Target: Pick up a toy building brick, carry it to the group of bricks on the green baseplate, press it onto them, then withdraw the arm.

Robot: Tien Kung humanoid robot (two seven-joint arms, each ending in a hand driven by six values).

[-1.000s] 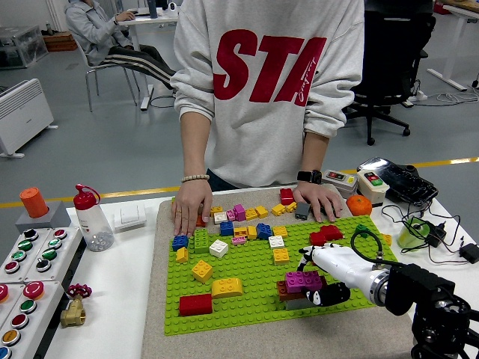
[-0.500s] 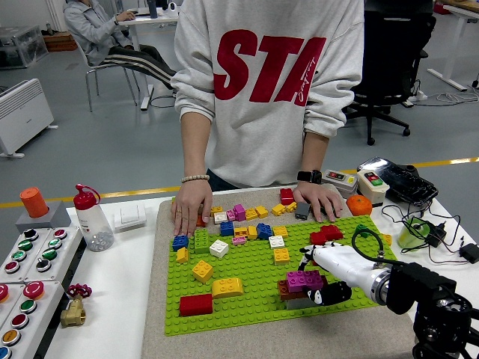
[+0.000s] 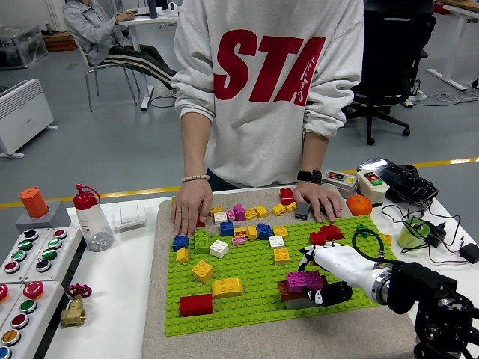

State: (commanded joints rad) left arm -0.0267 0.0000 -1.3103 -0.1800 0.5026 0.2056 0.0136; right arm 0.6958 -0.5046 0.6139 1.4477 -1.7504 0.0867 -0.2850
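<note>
The green baseplate (image 3: pixel 254 262) lies on a grey mat with many coloured bricks scattered over it. My right hand (image 3: pixel 318 280), white with black fingertips, comes in from the lower right and is shut on a magenta brick (image 3: pixel 301 280). That brick sits on a brown brick (image 3: pixel 288 290) and a grey brick (image 3: pixel 298 303) near the plate's front right. A red brick (image 3: pixel 195 304) and a yellow brick (image 3: pixel 227 287) lie to the left of it. My left arm is out of view.
A person stands at the far side, pressing one hand (image 3: pixel 191 208) and the other hand (image 3: pixel 318 200) on the mat's far edge. A button panel (image 3: pixel 26 262), a bottle (image 3: pixel 91 218) and a brass valve (image 3: pixel 73 310) stand left. Cables and an orange (image 3: pixel 358 204) lie right.
My right hand with the magenta brick has shifted very slightly down onto the brown and grey bricks. The person's hands have stayed still.
</note>
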